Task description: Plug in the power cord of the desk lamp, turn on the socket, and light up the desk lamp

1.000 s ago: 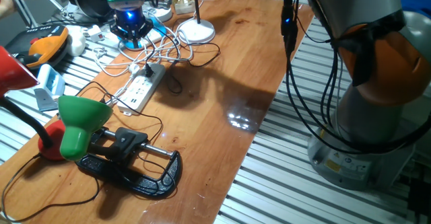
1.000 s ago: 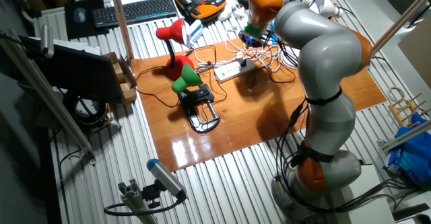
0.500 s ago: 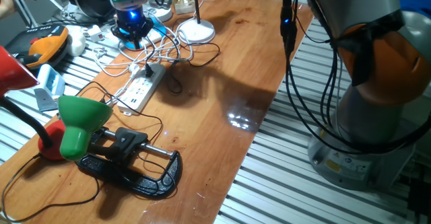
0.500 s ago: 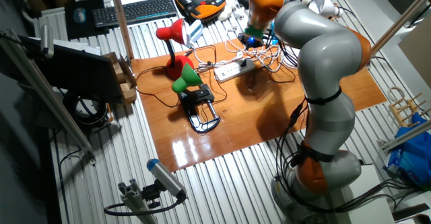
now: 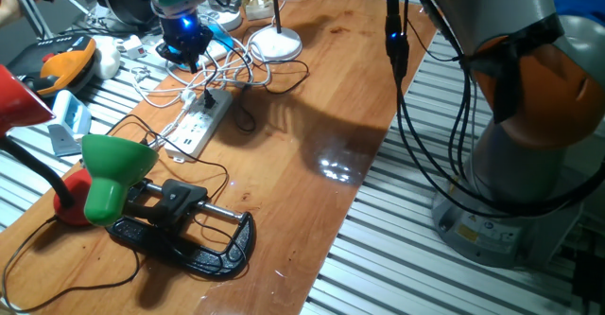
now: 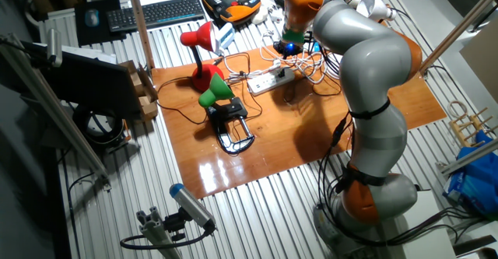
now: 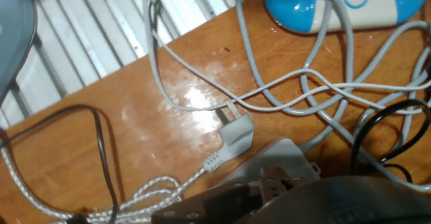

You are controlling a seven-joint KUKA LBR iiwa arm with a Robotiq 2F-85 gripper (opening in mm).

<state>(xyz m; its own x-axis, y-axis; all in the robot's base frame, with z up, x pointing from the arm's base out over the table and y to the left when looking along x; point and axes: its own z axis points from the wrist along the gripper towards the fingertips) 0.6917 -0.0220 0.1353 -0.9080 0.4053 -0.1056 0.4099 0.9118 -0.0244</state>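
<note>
My gripper point(image 5: 186, 58) hovers above the tangle of white cables point(image 5: 175, 86) at the table's far end — its fingers are shut and holding nothing. The socket point(image 5: 200, 123) lies just below it, the power cord point(image 5: 274, 78) loops beside, and the desk lamp point(image 5: 275, 43) stands near.

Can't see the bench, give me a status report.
Gripper above cable tangle, jaws shut, empty. Black plug already in strip. White cables crowd the lamp.
</note>
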